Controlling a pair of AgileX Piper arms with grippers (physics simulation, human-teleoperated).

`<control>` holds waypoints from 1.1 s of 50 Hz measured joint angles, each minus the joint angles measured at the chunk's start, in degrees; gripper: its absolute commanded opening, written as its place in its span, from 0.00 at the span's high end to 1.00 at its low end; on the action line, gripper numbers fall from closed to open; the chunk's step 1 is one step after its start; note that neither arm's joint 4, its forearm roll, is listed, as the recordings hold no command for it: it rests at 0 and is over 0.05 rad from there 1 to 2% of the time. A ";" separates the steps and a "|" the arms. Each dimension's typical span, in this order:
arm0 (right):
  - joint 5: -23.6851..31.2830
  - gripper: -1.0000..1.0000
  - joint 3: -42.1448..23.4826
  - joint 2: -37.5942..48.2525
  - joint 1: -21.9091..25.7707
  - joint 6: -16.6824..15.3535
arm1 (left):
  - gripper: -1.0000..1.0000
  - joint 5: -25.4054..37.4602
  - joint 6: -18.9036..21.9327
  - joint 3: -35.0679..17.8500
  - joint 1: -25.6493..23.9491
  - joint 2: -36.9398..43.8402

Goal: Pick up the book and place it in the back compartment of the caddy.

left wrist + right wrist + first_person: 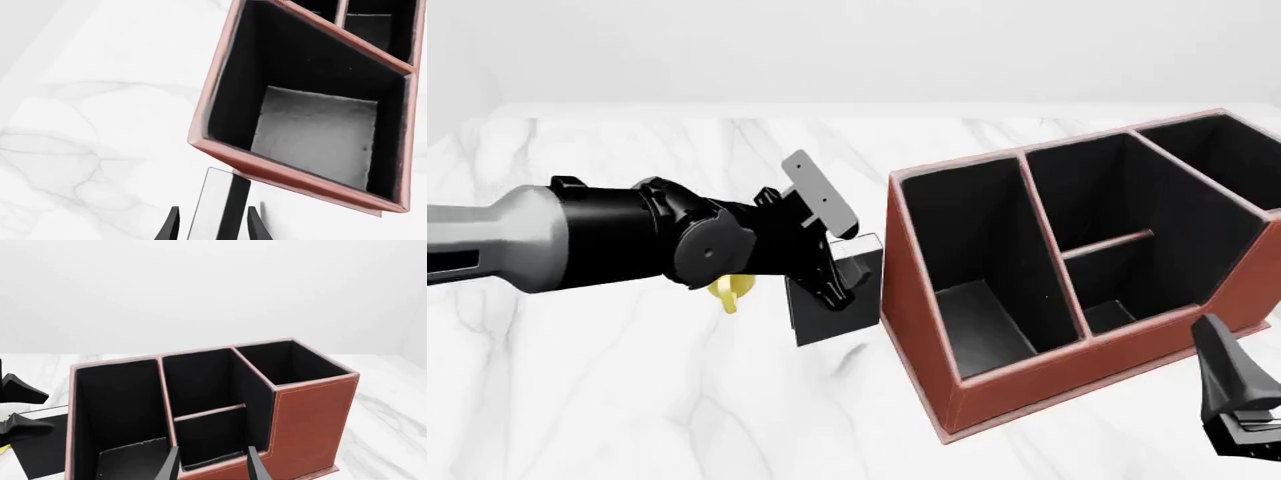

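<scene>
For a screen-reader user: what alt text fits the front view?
The left end effector is open around the upright black book beside the reddish-brown caddy on a white marble table. A yellow mug peeks out behind the arm.

I can read no text, label, brand, number or sign in any of my views: nothing on the book (831,300), nothing on the caddy (914,300)

The left arm (601,240) reaches in level from the left; its gripper (834,275) is open. The right gripper (1234,385) sits low at the right, fingers (257,465) parted.
</scene>
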 measured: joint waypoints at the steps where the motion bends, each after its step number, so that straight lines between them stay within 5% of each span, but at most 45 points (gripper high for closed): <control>1: 0.01 0.00 0.00 -0.01 0.00 0.00 | 0.00 -0.09 0.03 -0.02 0.03 0.17; 52: -0.54 0.00 0.07 0.61 0.02 0.02 | 0.00 -4.12 -0.34 0.53 1.00 5.40; 53: -0.53 0.00 0.07 0.59 0.02 0.02 | 1.00 -4.22 -0.35 0.54 1.02 5.44; 55: -0.49 0.00 0.06 0.55 0.02 0.01 | 1.00 -4.40 -0.87 0.56 1.00 5.08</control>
